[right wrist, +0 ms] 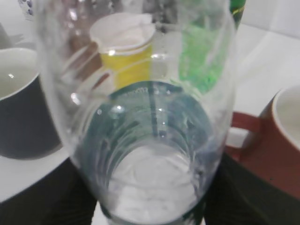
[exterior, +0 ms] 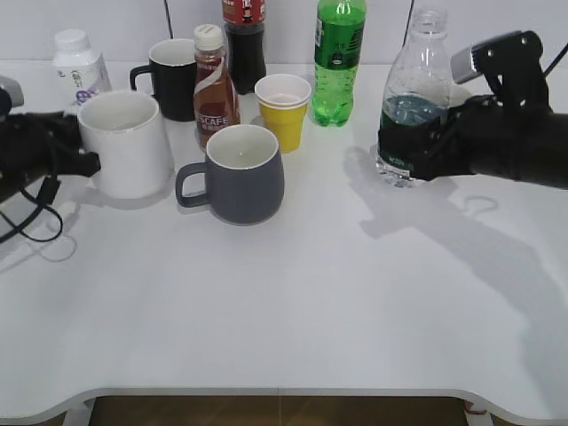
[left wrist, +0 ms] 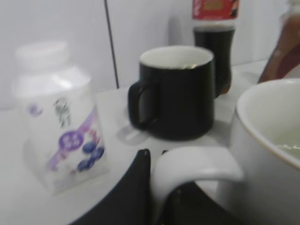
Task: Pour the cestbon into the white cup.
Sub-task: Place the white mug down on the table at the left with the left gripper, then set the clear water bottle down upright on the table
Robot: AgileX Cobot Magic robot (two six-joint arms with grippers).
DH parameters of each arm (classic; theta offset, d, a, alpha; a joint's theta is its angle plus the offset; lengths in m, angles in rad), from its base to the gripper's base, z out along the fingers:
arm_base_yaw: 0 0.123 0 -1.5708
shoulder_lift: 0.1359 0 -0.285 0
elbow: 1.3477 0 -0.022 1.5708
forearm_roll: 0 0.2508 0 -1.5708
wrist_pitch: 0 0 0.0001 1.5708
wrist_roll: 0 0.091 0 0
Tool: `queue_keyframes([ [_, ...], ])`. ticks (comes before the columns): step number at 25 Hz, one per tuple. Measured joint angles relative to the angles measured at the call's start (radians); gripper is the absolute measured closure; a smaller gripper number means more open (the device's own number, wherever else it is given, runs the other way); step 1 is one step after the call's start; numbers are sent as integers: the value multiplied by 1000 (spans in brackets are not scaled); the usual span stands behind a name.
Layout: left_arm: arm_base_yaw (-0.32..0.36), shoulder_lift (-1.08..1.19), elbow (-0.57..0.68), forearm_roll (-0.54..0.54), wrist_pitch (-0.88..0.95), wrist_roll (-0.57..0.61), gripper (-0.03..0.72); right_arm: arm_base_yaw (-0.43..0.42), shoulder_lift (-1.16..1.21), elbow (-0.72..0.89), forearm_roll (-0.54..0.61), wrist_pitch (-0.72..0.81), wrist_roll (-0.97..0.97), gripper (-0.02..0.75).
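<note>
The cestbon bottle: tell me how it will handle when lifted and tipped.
The cestbon bottle looks like thin, clear ribbed plastic, so it probably flexes under the right end effector. It seems to hold little water, so it is likely light. Its neck shows no cap, so tilting should spill readily.

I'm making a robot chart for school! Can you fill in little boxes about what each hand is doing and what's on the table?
left gripper: shut on the white cup handle
right gripper: shut on the cestbon, upright, no cap
between them: grey mug, yellow paper cup
behind: black mug, green soda bottle
pouring: already done
</note>
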Motion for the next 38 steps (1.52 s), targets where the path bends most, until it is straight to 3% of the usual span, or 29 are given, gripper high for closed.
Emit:
queue_keyframes([
  [13,10,74,29,3,-60,-2,651,0,61,10,8,-85,-13,309],
  [22,11,74,88,-11,-106,-14,426,0,71,17,9,-117,-15,309],
  [31,11,38,191,-27,-146,-19,411,0,71,18,130,-108,-139,309],
  [38,11,-6,221,-23,-111,-19,409,0,73,18,137,-108,-156,309],
])
